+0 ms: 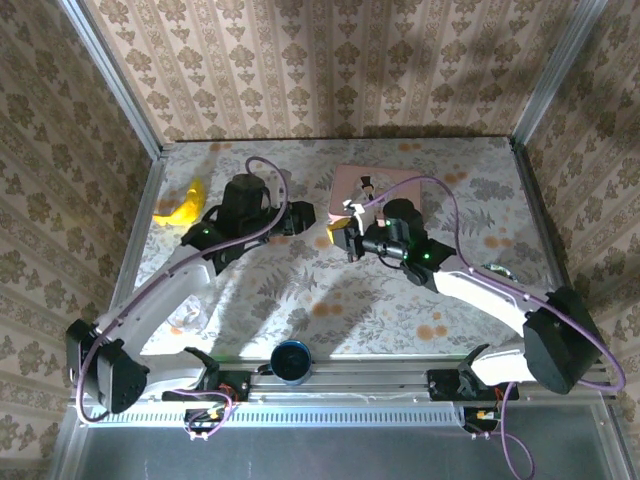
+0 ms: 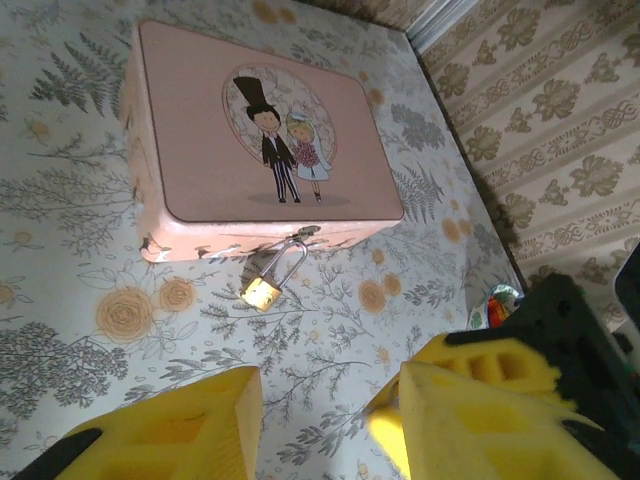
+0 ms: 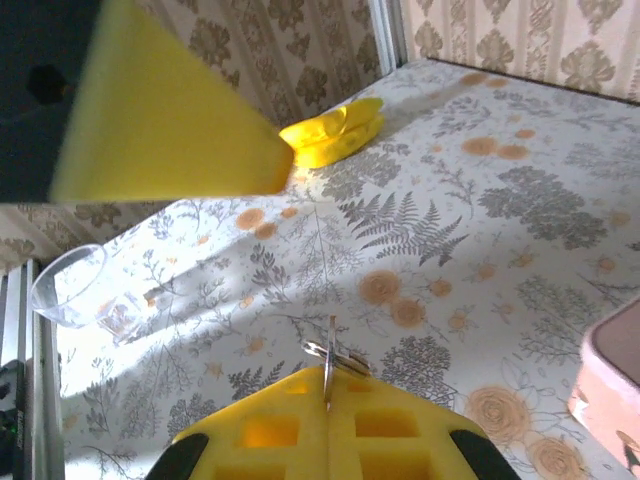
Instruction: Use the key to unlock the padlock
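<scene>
Brass padlock [image 2: 262, 291] hung by its shackle from the clasp on the front edge of the pink box [image 2: 260, 130], its body lying on the table [image 2: 60, 300]. Left fingers [image 2: 170, 430] stood apart with nothing between them, well above the padlock and not touching it. Right fingers [image 3: 380, 420] were pressed together on a thin metal piece with a ring, seemingly the key [image 3: 328, 360].

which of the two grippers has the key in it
The right gripper, its pads shut on the key; the left gripper is open and empty, pointed at the padlock.
</scene>
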